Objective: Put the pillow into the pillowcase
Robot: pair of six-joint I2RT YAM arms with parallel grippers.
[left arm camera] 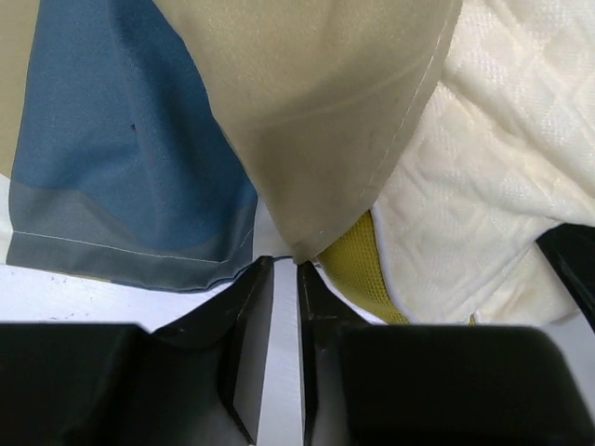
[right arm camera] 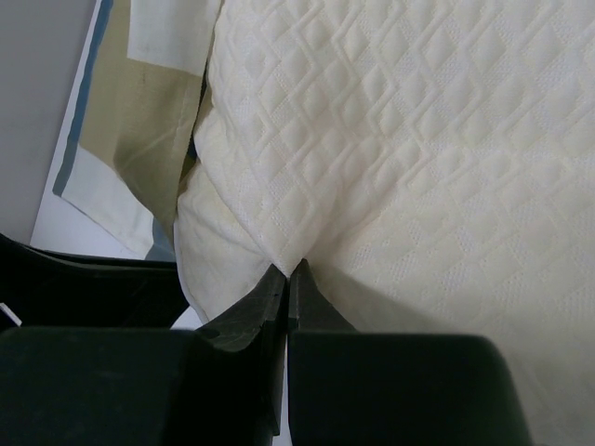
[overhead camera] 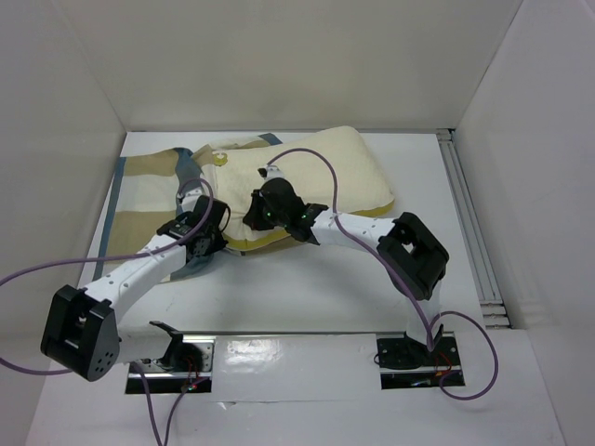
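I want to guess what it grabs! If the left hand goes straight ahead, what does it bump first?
Probably the pillowcase: its tan hem sits right at the tips of the left hand, with the pillow just beside.

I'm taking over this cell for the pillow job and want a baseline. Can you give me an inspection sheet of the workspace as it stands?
Surface: white table, the fabric things lying on its far half.
Job's things: pillow to the right, mostly outside; pillowcase to the left, overlapping the pillow's left end.
Clutter: small pale yellow item at the fabric's far edge, too small to identify.
Grippers: left gripper jaws slightly apart at the pillowcase hem, nothing between them; right gripper shut on a pinch of pillow fabric.
Cables: purple cable loops over the pillow; others trail by the bases.
Surroundings: white walls on three sides; metal rail along the right.
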